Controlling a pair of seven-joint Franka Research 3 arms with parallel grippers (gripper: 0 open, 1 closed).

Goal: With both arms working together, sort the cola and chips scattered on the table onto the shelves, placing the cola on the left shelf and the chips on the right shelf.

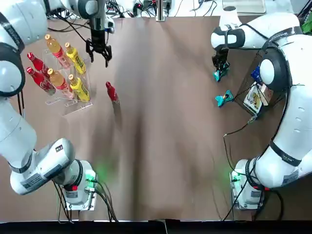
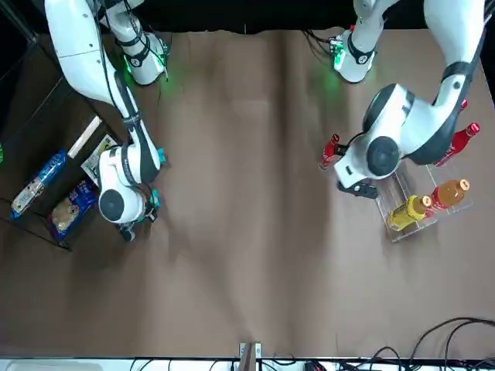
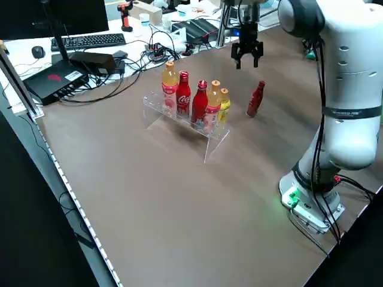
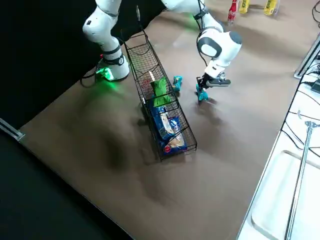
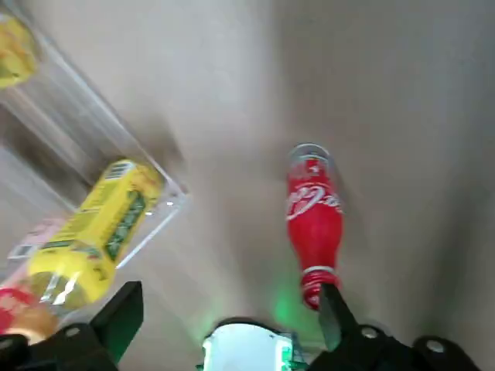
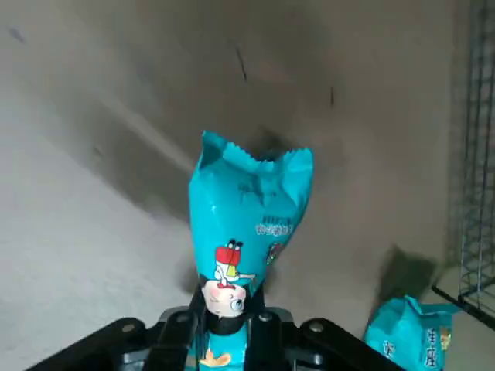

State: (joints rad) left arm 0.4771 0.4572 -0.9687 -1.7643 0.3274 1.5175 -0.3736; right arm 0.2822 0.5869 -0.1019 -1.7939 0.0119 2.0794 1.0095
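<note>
Your right pincer [image 1: 221, 74] is clenched on a teal chip packet [image 6: 249, 224], pinching it by one end so the bag hangs free above the tabletop [image 1: 165, 136]; that grip keeps the crinkly body clear for lowering into the black wire shelf [image 4: 159, 102] just to its right. A second teal packet [image 1: 224, 99] lies on the cloth just beside the shelf's near corner, not yet collected, and the green packet [image 4: 160, 90] already sits inside the wire rack with the larger blue and white packages [image 4: 167, 125]. On the other side, your left pincer [image 1: 99, 51] hangs released, fingers spread, above the far-left tabletop just beside the clear acrylic shelf [image 1: 73, 105]. Two cola bottles [image 1: 39, 73] lie in the rack's left slots next to the orange-drink and yellow-labelled bottles, so one cola bottle [image 1: 111, 91] is left standing upright on the cloth, near the rack's right edge. The spread fingers look set to come down around that bottle, probably near its neck.
</note>
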